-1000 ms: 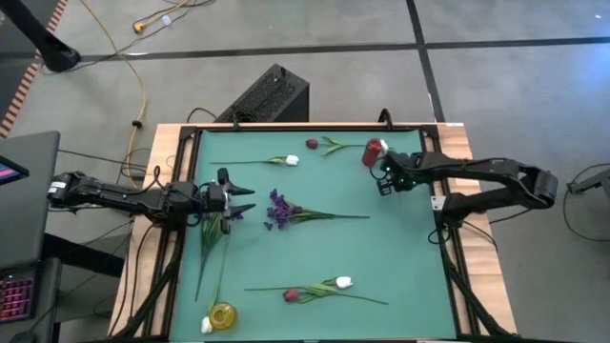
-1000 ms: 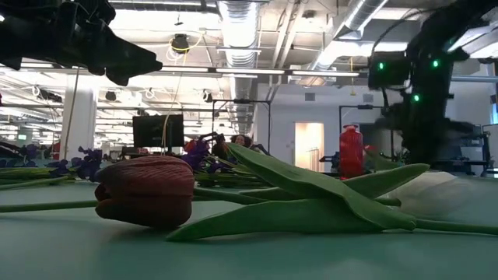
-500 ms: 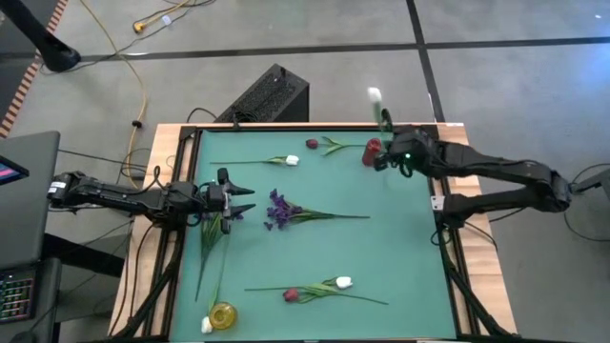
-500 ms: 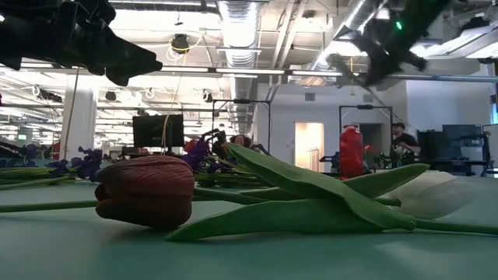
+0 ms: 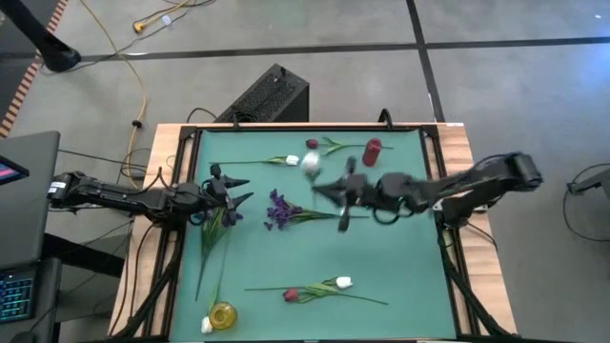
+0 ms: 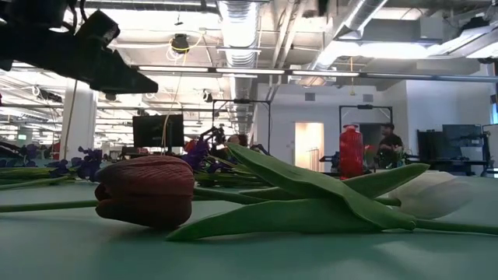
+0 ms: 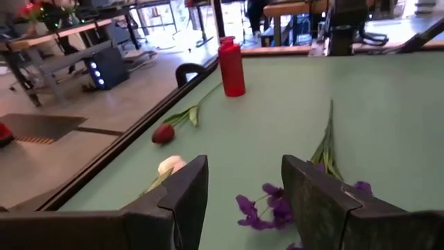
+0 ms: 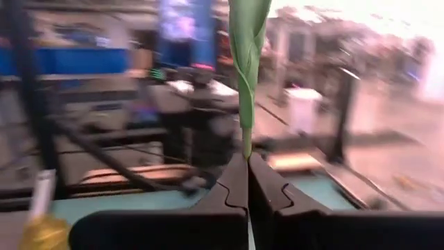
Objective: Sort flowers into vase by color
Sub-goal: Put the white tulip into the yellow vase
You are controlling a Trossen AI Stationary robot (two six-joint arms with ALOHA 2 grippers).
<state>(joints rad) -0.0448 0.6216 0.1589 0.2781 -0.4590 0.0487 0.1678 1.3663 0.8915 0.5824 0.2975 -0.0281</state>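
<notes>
Right gripper swung from red vase to mid-table; white tulip clamped.

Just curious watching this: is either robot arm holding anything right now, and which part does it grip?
The right gripper is shut on a white flower, pinching its green stem. The left gripper is open and holds nothing.

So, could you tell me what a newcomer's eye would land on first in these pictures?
The right gripper, blurred above mid-table, is shut on a white tulip; its green stem rises from the pinched fingers. In the low view a dark red tulip lies in the foreground. The left gripper hovers open near the purple sprig.
</notes>
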